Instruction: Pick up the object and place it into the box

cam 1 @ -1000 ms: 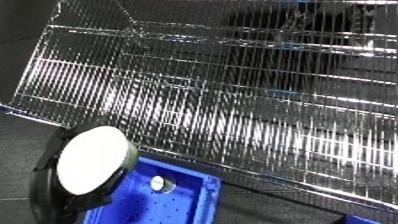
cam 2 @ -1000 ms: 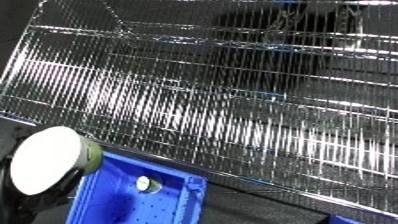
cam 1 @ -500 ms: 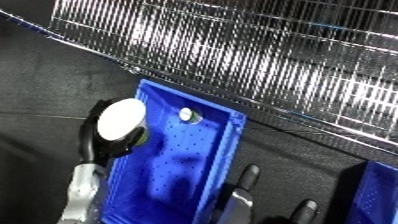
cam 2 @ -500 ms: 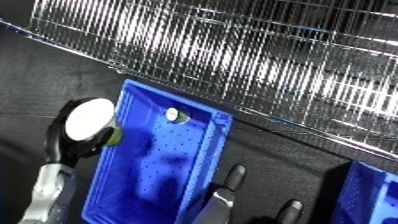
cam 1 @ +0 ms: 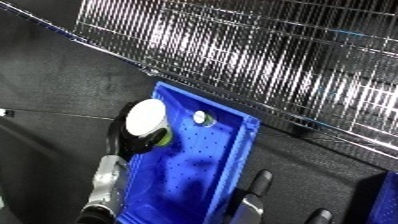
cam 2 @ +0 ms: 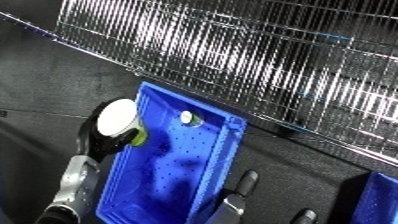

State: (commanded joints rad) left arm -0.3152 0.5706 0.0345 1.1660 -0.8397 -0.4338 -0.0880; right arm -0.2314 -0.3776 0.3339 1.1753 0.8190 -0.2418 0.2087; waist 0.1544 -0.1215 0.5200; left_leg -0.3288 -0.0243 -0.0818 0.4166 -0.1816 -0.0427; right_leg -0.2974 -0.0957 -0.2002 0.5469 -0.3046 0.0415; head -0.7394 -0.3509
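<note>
My left hand [cam 1: 127, 141] is shut on a round object with a white top [cam 1: 147, 117] and a yellow-green underside. It holds the object above the left wall of the blue bin [cam 1: 233, 150]. A small round white and green item [cam 1: 201, 118] lies in the bin's far corner. Only the straight black fingers of my right hand [cam 1: 257, 186] show, rising from the lower edge just right of the bin and touching nothing.
A shiny wire mesh structure [cam 1: 266, 55] runs across the back, close behind the bin. The corner of another blue bin [cam 2: 380, 197] shows at the right edge. The bin stands on a dark table [cam 1: 62, 85], and a thin cable [cam 1: 53, 114] crosses it at left.
The camera has shifted, so the picture has moved. My left hand has carried the white-topped object right, from beside the bin to over its left wall.
</note>
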